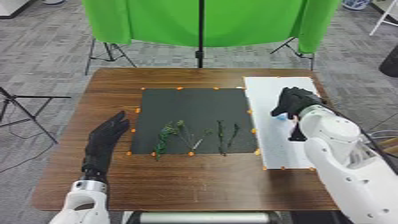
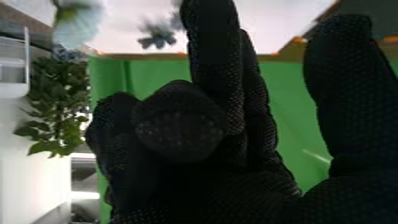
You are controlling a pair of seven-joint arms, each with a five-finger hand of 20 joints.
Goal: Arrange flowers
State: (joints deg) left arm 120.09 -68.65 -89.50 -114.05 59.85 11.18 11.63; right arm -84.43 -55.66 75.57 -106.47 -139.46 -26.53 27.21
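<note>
Flower stems (image 1: 162, 142) lie loose and flat on the near half of the dark mat (image 1: 178, 102), which sits mid-way across the brown wooden surface (image 1: 195, 185). They are spread side by side, so from where I stand most of the arranging looks left to do. Left of them, over the table, the left hand (image 1: 105, 132) has its fingers straight and close together, holding nothing. A little farther off, the right hand (image 1: 298, 102) is over the white mat (image 1: 282, 156), its fingers partly straight with a wide gap to one side, and I make out nothing clamped in them. Just beside it is a pale bluish thing (image 1: 282, 116), perhaps a bloom or a vase; I cannot tell which. If it is a bloom, one piece may be set out there, but I can make out no finished arrangement.
</note>
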